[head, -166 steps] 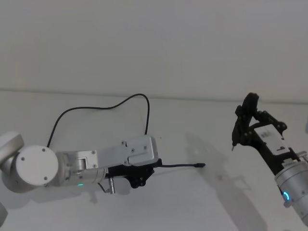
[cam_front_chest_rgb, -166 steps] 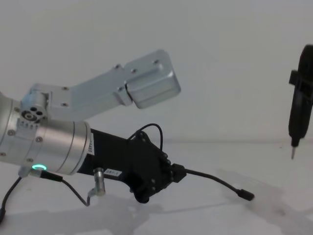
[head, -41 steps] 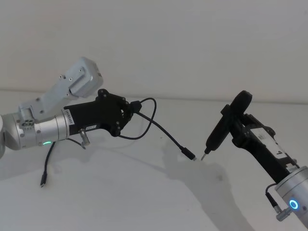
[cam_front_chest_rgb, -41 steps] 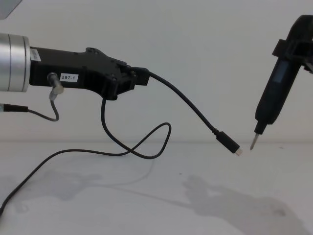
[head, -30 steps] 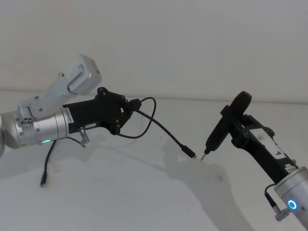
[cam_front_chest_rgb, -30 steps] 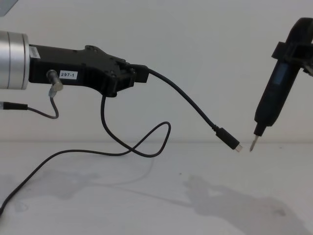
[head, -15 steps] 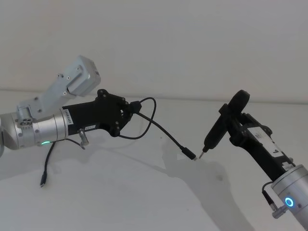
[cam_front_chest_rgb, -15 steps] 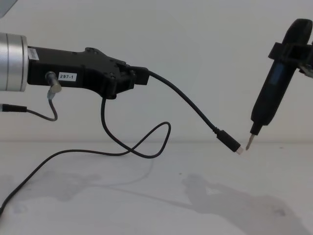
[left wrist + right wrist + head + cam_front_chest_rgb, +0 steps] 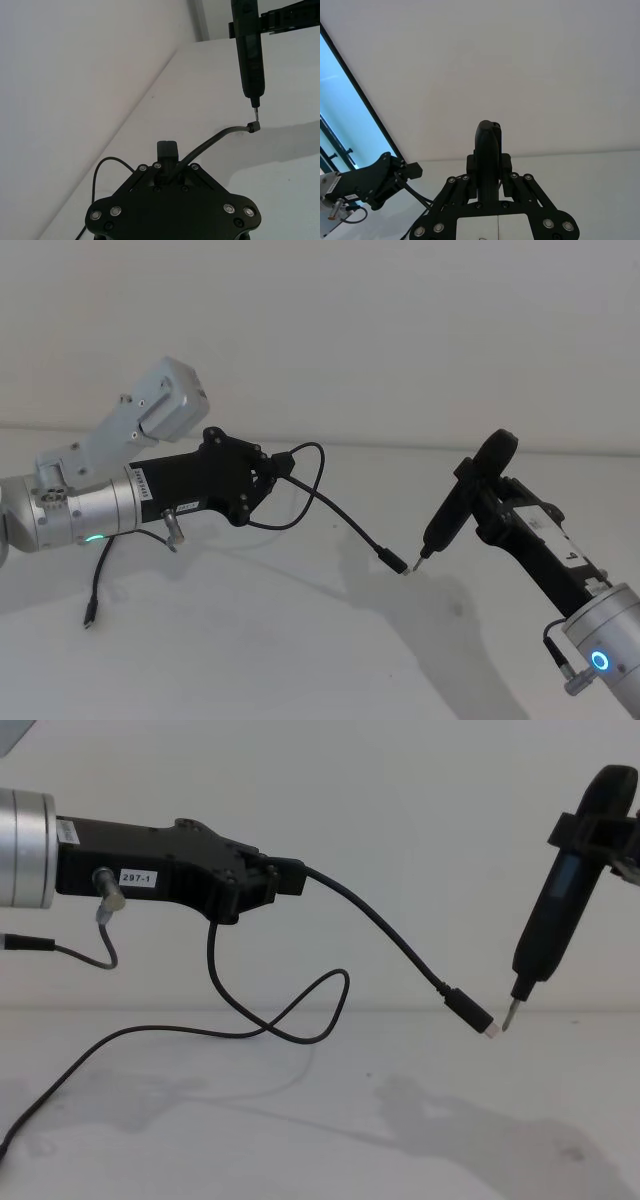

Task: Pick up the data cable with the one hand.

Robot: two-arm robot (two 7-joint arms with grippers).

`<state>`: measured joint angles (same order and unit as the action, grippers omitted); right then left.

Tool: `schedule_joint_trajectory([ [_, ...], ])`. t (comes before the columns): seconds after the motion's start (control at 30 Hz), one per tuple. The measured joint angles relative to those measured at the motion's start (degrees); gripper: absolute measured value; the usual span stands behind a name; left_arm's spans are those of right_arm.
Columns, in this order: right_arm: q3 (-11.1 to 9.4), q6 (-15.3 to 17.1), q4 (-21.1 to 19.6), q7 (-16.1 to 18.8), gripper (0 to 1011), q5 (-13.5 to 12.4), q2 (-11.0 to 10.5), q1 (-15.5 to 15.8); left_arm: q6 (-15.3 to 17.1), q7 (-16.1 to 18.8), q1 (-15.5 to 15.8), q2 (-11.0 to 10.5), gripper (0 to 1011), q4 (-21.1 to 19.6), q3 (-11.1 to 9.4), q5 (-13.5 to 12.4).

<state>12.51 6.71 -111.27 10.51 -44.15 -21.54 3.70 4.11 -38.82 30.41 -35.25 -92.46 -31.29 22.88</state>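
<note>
Chest view: the left gripper (image 9: 290, 878), a black plastic two-jaw unit with a white "297-1" label and a silver cylindrical wrist, is raised above the white desk (image 9: 300, 1140) on its left side. Its jaws are closed on the long thin black flexible data cable (image 9: 385, 935), clamping it a short way back from the plug end.

From the clamp point the cable runs forward in a downward arc, clear of the desk, and ends in a small slim black plug with a short metal tip (image 9: 470, 1012), suspended in the air. The remaining length drops from the gripper, forms a loop (image 9: 300, 1010) hanging above the desk surface, then trails toward the desk's left edge.

The right gripper (image 9: 490, 502) is raised above the right side of the desk; its jaws are closed on a slim black tool with a thin pointed metal tip (image 9: 555, 925). The tool is tilted, tip downward. The tool tip (image 9: 508, 1016) sits at the metal end of the plug; actual contact cannot be confirmed.

A shorter dark wire (image 9: 85, 952) hangs below the left wrist
</note>
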Motion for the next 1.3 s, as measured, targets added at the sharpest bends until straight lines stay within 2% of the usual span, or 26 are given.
schedule_joint_trajectory([
  [1.3,1.23,0.19,-0.01,-1.46,268,-2.24,-1.19,-0.56,0.0,-0.08,-0.01,-0.08,0,-0.01,-0.09,0.12],
])
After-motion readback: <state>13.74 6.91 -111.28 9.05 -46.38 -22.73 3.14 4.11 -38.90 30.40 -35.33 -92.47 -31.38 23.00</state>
